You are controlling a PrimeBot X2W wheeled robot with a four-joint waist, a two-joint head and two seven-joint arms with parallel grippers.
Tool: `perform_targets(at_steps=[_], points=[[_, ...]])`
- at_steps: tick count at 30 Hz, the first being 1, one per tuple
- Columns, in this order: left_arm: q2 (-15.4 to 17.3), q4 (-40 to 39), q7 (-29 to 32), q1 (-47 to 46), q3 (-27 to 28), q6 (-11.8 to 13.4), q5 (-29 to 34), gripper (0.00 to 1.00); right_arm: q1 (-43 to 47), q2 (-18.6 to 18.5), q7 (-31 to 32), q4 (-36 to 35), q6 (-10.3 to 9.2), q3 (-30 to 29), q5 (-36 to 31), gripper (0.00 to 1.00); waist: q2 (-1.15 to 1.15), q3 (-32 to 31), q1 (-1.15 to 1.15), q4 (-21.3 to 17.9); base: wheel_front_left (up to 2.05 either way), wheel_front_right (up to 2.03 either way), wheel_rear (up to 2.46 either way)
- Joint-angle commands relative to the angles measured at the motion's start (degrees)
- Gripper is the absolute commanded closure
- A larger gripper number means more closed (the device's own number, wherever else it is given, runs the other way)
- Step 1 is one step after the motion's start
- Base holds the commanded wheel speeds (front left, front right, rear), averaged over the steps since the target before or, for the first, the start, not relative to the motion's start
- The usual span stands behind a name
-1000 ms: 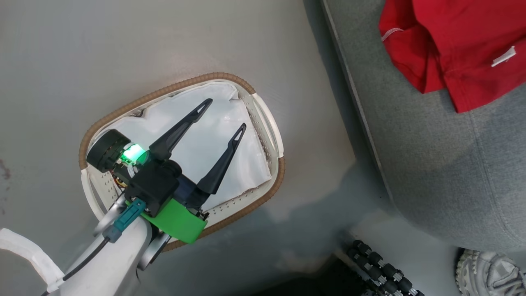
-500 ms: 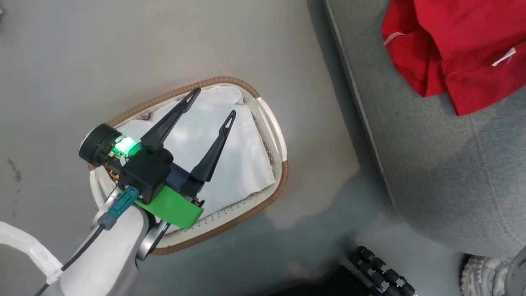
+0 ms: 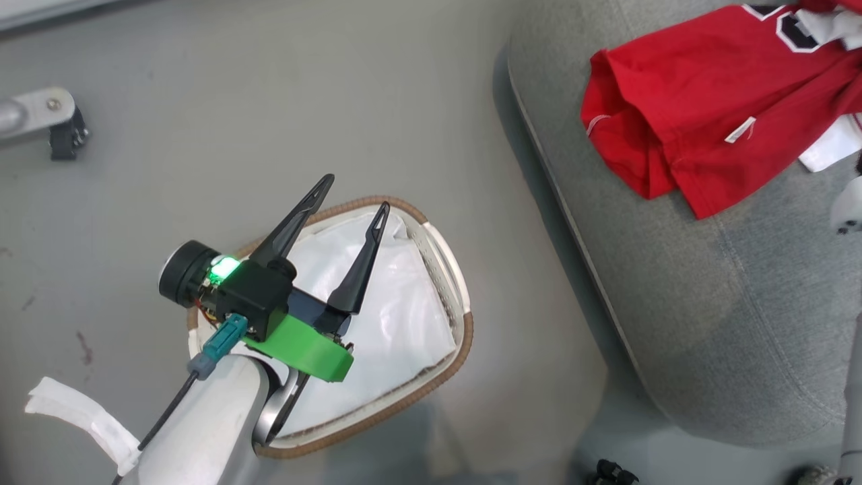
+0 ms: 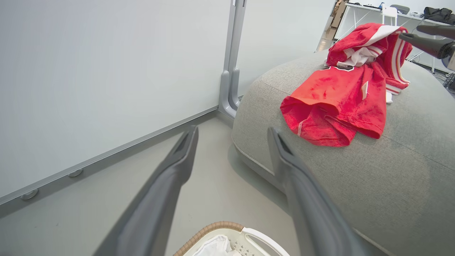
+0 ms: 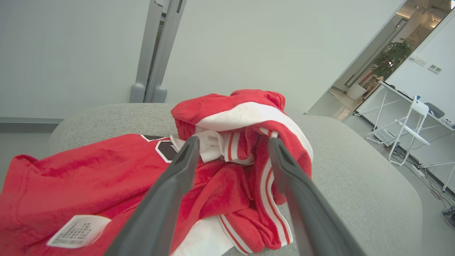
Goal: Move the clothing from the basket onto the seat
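Both pincers gape wide and empty; the clothing lies on the seat.

From the head view we see the left pincer (image 3: 355,192) poised over the basket (image 3: 465,337), its fingers wide apart and holding nothing. A white sheet (image 3: 397,316) lines the basket, and the red clothing (image 3: 687,114) rests on the grey seat (image 3: 727,283) to the right. In the left wrist view the left pincer (image 4: 233,130) stands open above the floor (image 4: 213,192), with the basket (image 4: 220,225) at the bottom edge and the clothing (image 4: 337,96) heaped on the seat (image 4: 391,177). In the right wrist view we find the right pincer (image 5: 233,140) open just over the clothing (image 5: 106,167), gripping none of it, on the seat (image 5: 355,177).
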Motion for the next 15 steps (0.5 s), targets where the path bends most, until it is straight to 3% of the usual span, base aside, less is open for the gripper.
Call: perform_targets(at_steps=[1, 15], points=[[-0.5, 0.8, 0.0, 1.4, 1.0, 0.0, 0.1, 0.0, 2.1, 0.6, -0.4, -1.1, -0.09, 1.2, 0.6, 0.0, 0.0, -5.5, 0.0, 0.5, 0.0, 0.0, 0.0], [-5.9, 4.5, 0.0, 8.4, 16.0, 0.0, 3.4, 0.0, 11.2, 4.5, -1.0, -6.2, -0.08, 15.6, 10.5, 0.0, 0.0, -14.4, 0.0, 6.7, 0.0, 0.0, 0.0]])
